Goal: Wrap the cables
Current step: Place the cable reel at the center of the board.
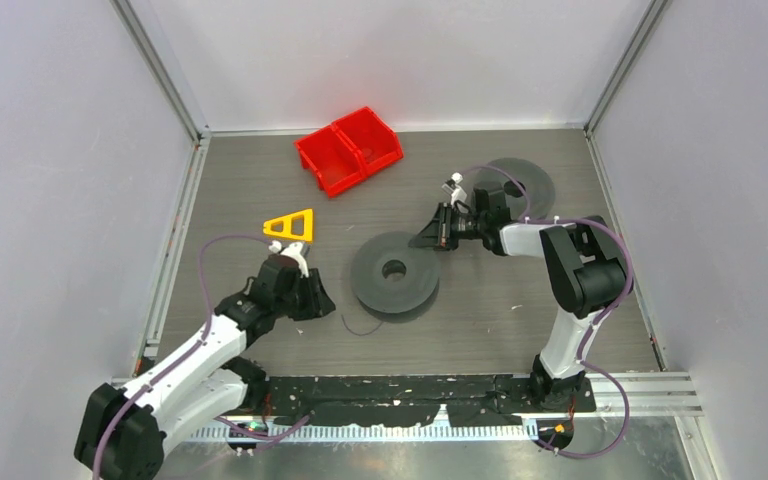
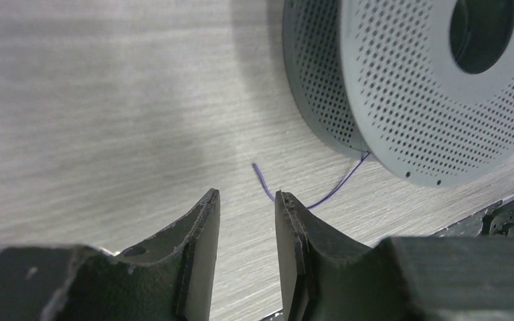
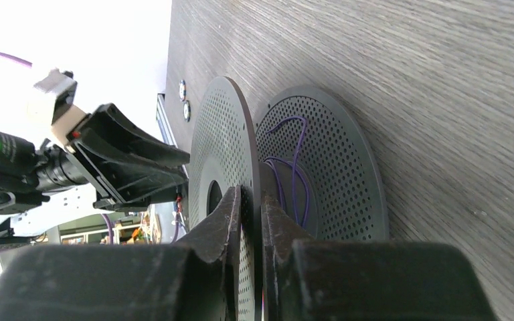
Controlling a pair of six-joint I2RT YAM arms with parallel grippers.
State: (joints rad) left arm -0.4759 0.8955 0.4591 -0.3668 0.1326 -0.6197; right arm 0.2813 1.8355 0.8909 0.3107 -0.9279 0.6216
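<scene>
Plainly, the coming move turns on the loose tail of the cable (image 2: 262,182) and the left gripper (image 2: 246,194). In the left wrist view that gripper hangs low over the worktop (image 2: 107,100) with its fingers parted and nothing between them — released, holding no part of the wire. The tail lies flat on the wood just ahead of the fingertips, almost in line with the gap and a shade toward the finger on the right of that view. Its free end points away from the gripper. From there the thread runs back toward the fingertips, slips out of sight behind that finger, then climbs off to the rim of the dark perforated spool (image 2: 401,93). So the tail's long axis lies roughly along the gripper's reach rather than across the gap. I judge that an awkward pinch unless the wrist turns or the fingers come down farther along the strand.

The right gripper (image 3: 249,190) is clenched on the spool's upper flange — one finger on each face — at the side away from the left arm, with a few turns of cable looped round the hub. The left arm is much the nearer to the loose end; the right looks placed to steady the spool.
</scene>
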